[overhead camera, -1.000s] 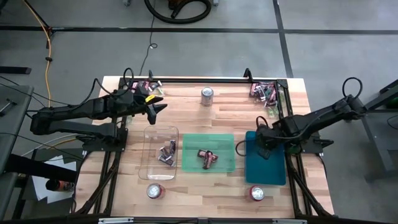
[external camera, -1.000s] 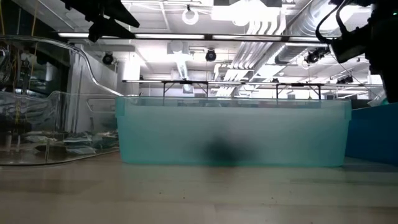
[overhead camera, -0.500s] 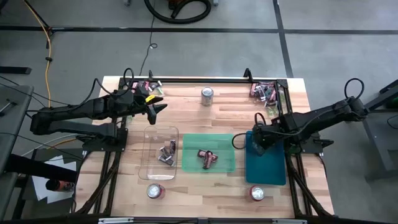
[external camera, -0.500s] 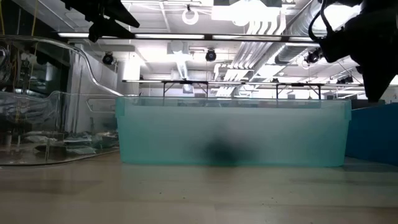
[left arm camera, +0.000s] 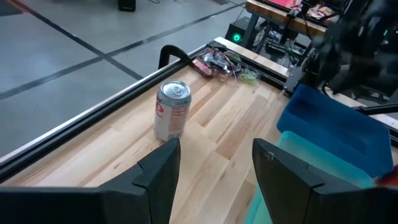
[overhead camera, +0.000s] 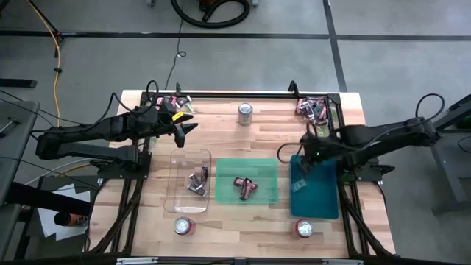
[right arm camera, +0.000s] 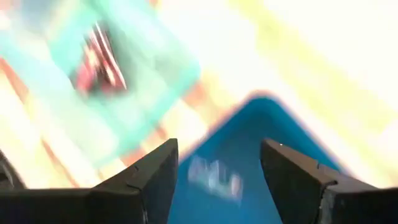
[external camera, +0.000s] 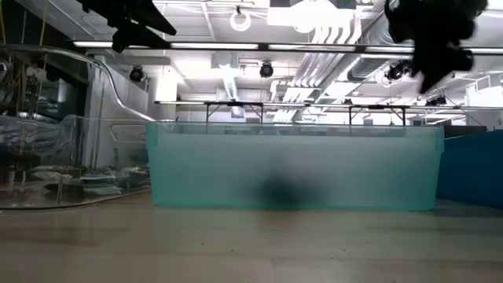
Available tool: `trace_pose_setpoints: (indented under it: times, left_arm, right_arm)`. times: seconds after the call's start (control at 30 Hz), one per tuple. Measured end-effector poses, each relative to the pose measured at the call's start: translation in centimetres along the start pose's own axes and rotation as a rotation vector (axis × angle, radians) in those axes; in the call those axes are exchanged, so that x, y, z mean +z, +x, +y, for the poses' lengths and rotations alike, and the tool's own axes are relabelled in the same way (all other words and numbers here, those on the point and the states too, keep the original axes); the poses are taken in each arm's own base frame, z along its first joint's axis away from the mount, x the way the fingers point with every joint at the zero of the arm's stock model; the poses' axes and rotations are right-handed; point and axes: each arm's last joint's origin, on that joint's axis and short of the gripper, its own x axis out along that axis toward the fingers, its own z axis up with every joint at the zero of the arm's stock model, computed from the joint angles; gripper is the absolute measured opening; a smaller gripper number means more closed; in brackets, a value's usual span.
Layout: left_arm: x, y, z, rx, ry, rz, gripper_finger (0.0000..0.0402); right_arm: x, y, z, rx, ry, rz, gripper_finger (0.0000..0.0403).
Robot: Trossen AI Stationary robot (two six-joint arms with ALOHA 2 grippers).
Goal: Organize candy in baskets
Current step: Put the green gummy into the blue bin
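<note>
The right gripper [overhead camera: 309, 151], jaws spread and empty, hangs over the teal basket's [overhead camera: 315, 197] far end. The nearest loose candy [overhead camera: 312, 108] lies heaped at the table's far right corner, beyond that gripper, so the right arm is nearer; the left gripper [overhead camera: 190, 124] waits open, far-left

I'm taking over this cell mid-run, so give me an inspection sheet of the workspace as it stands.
Surface: wooden table, bare wood between items.
Job's things: clear basket and green basket each hold candy; teal-blue basket holds one light piece; candy piles and at both far corners.
Clutter: three drink cans.
Grippers: left gripper open, empty, above the table's far left; right gripper open, empty, over the teal-blue basket.
Cables: yellow cable on the floor.
Surroundings: grey floor; no person seen.
</note>
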Motion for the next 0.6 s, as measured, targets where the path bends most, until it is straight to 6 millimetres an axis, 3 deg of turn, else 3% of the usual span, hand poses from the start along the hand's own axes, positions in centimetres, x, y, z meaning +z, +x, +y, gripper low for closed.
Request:
trace_pose_setpoints:
  times: [0.17, 0.3, 0.4, 0.6]
  left_arm:
    - [0.0, 0.0, 0.1, 0.024, 0.000, -0.011, 0.0188]
    - [0.2, 0.0, 0.0, 0.024, -0.005, -0.025, 0.0188]
    - [0.3, 0.0, 0.0, 0.021, -0.008, -0.034, 0.0188]
    - [0.3, 0.0, 0.0, 0.021, -0.009, -0.034, 0.0188]
  right_arm:
    - [2.7, -2.7, 0.1, -0.059, 0.052, -0.240, 0.0222]
    - [4.2, -3.5, -0.9, -0.129, 0.149, -0.333, 0.0222]
    - [5.0, -3.1, -2.4, -0.221, 0.240, -0.328, 0.0222]
    - [6.0, 0.4, -6.8, -0.445, 0.400, -0.227, 0.0222]
